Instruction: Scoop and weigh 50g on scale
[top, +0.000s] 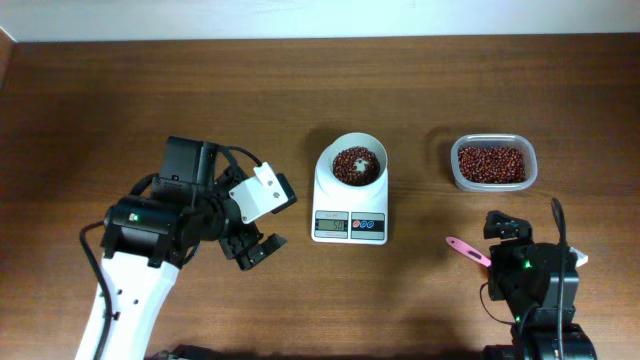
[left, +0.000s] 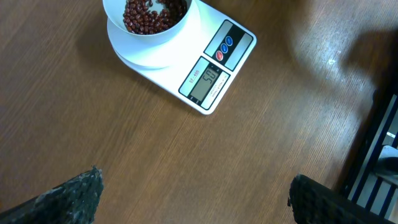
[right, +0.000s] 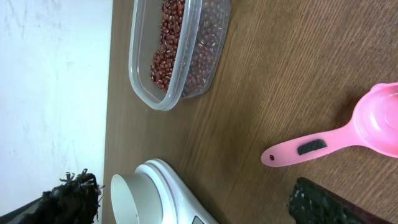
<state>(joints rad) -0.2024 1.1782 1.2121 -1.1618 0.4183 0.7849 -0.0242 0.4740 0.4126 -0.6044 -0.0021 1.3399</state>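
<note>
Left gripper (top: 256, 250) hovering over table (top: 200, 90), left of scale (top: 350, 205); fingers (left: 68, 196) standing wide apart, holding nothing. Scale sitting mid-table, bowl (top: 372, 150) on top carrying beans (top: 355, 166); display digits readable. Tub (top: 492, 185) with more of same sitting far right. Pink scoop (top: 468, 250) lying on table just beside right gripper (right: 199, 208), jaws spread wide, gripping nothing.

A wooden table (top: 300, 80) of dark brown fills the space, its grain running lengthwise in fine streaks; a plain white wall (top: 300, 18) stands behind its far edge; the light is soft and even, with a pale sheen on the wood and faint shadows.
</note>
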